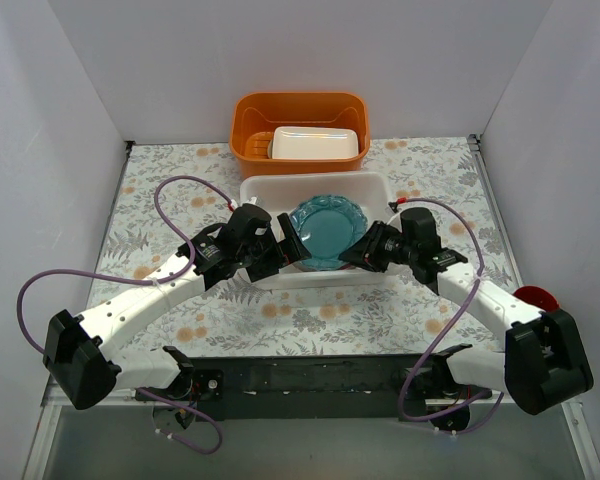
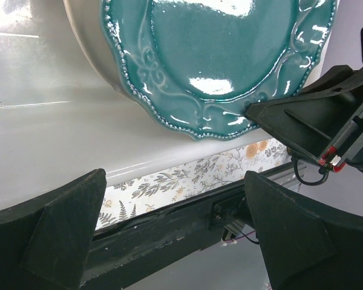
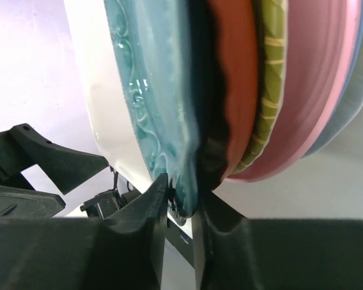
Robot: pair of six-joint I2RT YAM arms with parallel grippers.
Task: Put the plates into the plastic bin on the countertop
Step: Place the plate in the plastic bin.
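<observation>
- Pinching rim of teal plate in right gripper, jaws near closed on it.
- Spread wide, holding nothing, at left gripper, just beside plate's edge.
- Sitting atop red-brown plate, inside plastic bin on tabletop.
- Likely risk: dragging or tipping plate on pull-out, with lower finger wedged underneath.

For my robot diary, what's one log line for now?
right claw: shut on teal plate | left claw: open | plate: over stack, in bin

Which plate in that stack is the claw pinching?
The teal scalloped plate, on top: the right gripper clamps its rim. The red-brown, olive-green, pink and blue plates lie beneath it.
</observation>
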